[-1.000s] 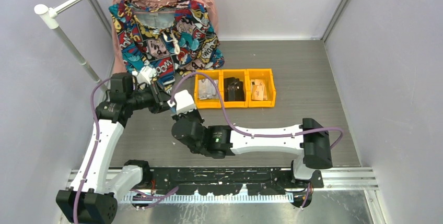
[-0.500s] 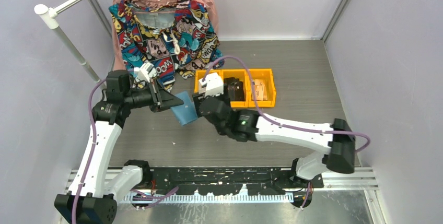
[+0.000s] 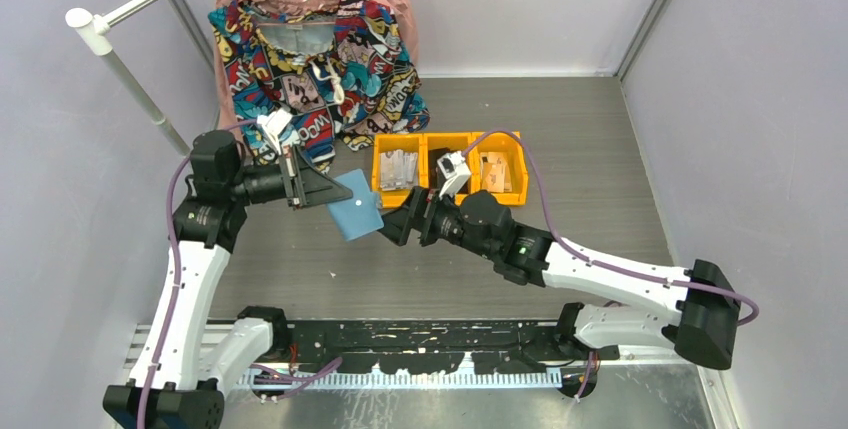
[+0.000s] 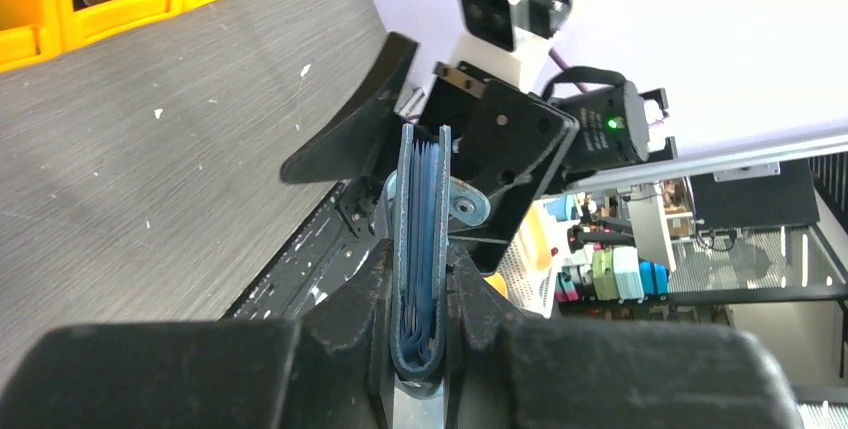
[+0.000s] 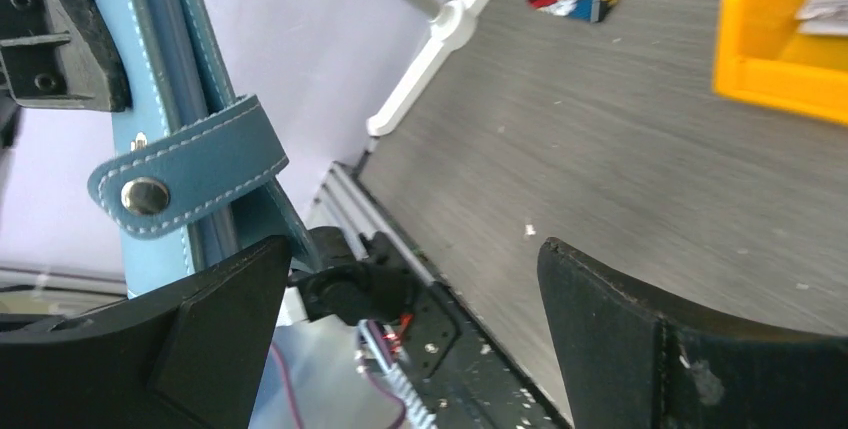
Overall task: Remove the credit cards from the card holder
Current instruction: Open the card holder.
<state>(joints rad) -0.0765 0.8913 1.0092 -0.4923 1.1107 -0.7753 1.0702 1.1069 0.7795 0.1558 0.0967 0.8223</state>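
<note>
The teal-blue card holder [image 3: 357, 206] hangs above the table, pinched at its spine by my left gripper [image 3: 325, 192]. In the left wrist view the card holder [image 4: 420, 209] stands edge-on between the fingers [image 4: 345, 319], its blue sleeves just visible. My right gripper [image 3: 400, 221] is open and empty, just right of the holder. In the right wrist view the card holder [image 5: 165, 99] and its snap tab [image 5: 190, 174] hang beside the left finger [image 5: 200, 339]. Pale flat credit cards [image 3: 398, 167] lie in the leftmost orange bin [image 3: 379, 181].
Three orange bins stand in a row behind the grippers: the middle bin [image 3: 448, 171] holds dark items, the right bin [image 3: 497, 171] tan ones. A patterned garment [image 3: 320, 59] hangs on a white rack [image 3: 100, 34] at the back left. Grey walls close in on both sides.
My right gripper left the card holder shut, passed over the leftmost bin, opened wide and came back beside the holder. The left gripper kept its grip and rose slightly.
</note>
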